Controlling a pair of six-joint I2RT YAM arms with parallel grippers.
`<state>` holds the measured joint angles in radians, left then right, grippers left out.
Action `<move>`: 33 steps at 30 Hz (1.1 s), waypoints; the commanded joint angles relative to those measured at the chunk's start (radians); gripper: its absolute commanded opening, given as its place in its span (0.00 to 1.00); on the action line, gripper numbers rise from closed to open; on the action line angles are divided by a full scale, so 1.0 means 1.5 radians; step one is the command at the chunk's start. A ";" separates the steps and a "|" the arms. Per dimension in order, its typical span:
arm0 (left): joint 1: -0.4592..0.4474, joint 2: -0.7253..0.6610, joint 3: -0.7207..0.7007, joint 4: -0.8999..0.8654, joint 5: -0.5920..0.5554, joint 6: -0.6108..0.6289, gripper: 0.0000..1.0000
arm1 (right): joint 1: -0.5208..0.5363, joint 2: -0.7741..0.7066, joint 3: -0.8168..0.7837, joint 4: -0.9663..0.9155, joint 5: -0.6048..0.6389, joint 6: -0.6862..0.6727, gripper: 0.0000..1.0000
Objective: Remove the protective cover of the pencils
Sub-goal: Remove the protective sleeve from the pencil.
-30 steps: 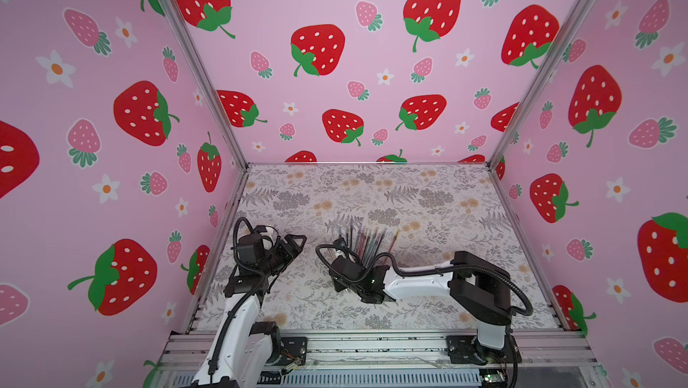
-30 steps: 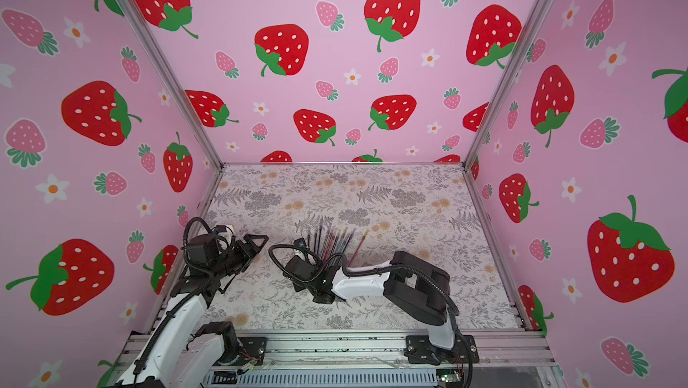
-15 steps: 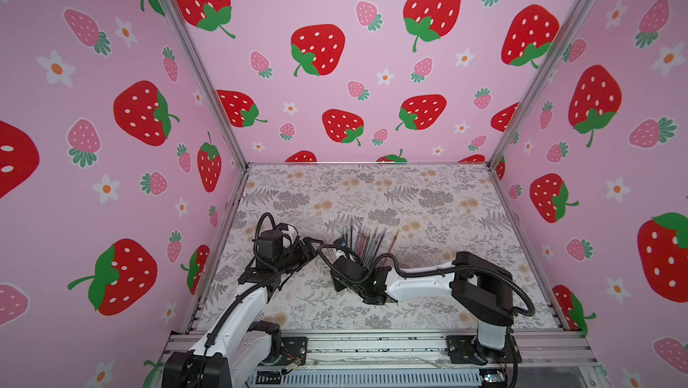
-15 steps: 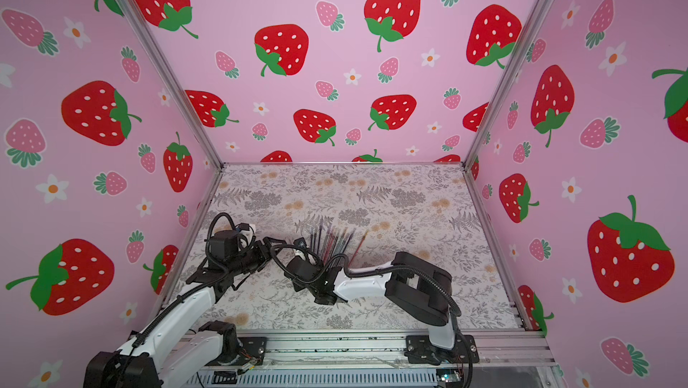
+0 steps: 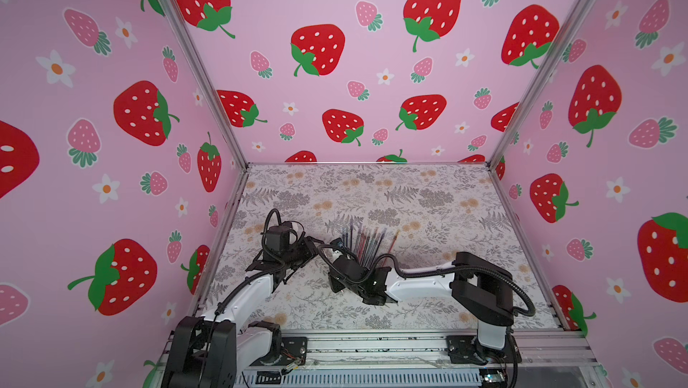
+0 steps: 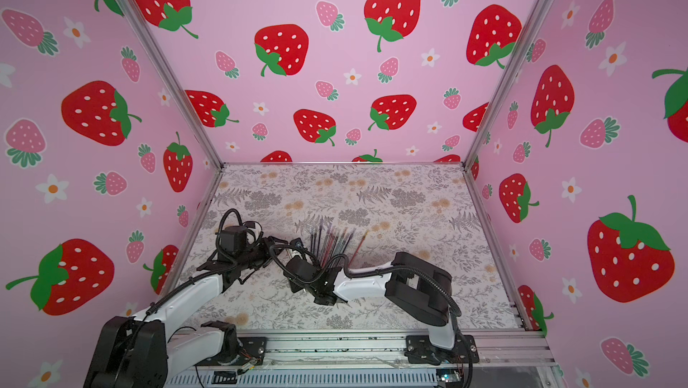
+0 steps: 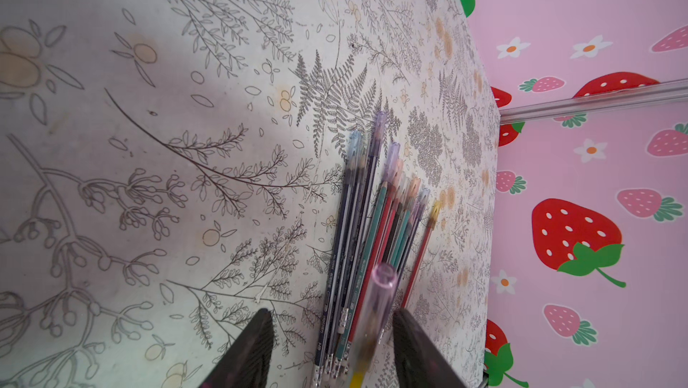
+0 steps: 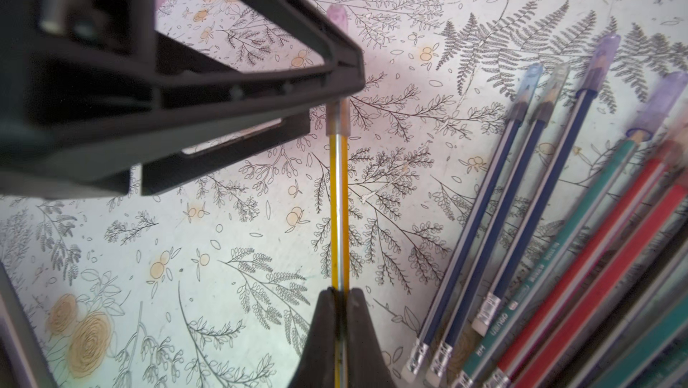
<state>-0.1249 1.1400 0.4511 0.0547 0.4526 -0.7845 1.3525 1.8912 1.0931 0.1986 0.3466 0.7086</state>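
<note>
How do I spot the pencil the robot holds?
Find the floral table, then the fanned pile of pencils. Beside it the right gripper pinches a yellow pencil with a pink cap. Only this one is held; the rest lie piled.

Pink walls (image 5: 353, 2) carry red strawberries and white flowers. The pale table covering (image 5: 409, 196) shows grey ferns and orange blooms. Pencils (image 7: 372, 226) are navy, teal and red. The yellow pencil (image 8: 339, 211) wears a translucent pink cap (image 8: 338, 122).
</note>
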 commanded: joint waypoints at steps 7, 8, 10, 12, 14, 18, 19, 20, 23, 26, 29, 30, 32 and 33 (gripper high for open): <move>-0.006 0.023 0.041 0.035 -0.009 -0.010 0.38 | 0.008 -0.002 0.016 0.017 -0.011 -0.005 0.00; -0.008 0.024 0.041 0.036 -0.009 -0.010 0.36 | 0.008 -0.003 0.017 0.017 -0.011 -0.006 0.00; -0.011 0.023 0.042 0.035 -0.010 -0.010 0.29 | 0.008 -0.002 0.019 0.017 -0.011 -0.007 0.00; -0.014 0.024 0.042 0.036 -0.009 -0.009 0.25 | 0.007 -0.001 0.021 0.017 -0.012 -0.006 0.00; -0.016 0.024 0.042 0.036 -0.009 -0.009 0.23 | 0.008 0.001 0.024 0.016 -0.014 -0.006 0.00; -0.019 0.023 0.040 0.034 -0.010 -0.006 0.18 | 0.007 0.002 0.025 0.016 -0.013 -0.003 0.00; -0.019 0.023 0.041 0.032 -0.010 -0.006 0.16 | 0.008 0.003 0.026 0.016 -0.013 -0.003 0.00; -0.019 0.023 0.041 0.031 -0.009 -0.004 0.15 | 0.008 0.003 0.026 0.016 -0.013 -0.003 0.02; -0.019 0.022 0.040 0.027 -0.008 -0.002 0.11 | 0.008 0.007 0.026 0.014 -0.010 0.000 0.07; -0.019 0.016 0.038 0.024 -0.009 -0.001 0.09 | 0.008 0.014 0.031 0.010 -0.012 0.004 0.11; -0.020 0.010 0.038 0.019 -0.008 0.002 0.08 | 0.008 0.018 0.033 0.008 -0.010 0.004 0.21; -0.020 0.008 0.038 0.017 -0.008 0.003 0.08 | 0.008 0.020 0.034 0.007 -0.010 0.004 0.25; -0.019 0.002 0.038 0.012 -0.006 0.007 0.08 | 0.008 0.025 0.037 0.003 -0.010 0.004 0.31; -0.019 -0.001 0.038 0.009 -0.006 0.010 0.08 | 0.008 0.028 0.039 0.003 -0.011 0.004 0.32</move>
<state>-0.1497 1.1610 0.4747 0.0849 0.4278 -0.7818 1.3556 1.9057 1.1233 0.2077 0.3241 0.7097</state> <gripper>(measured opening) 0.137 0.310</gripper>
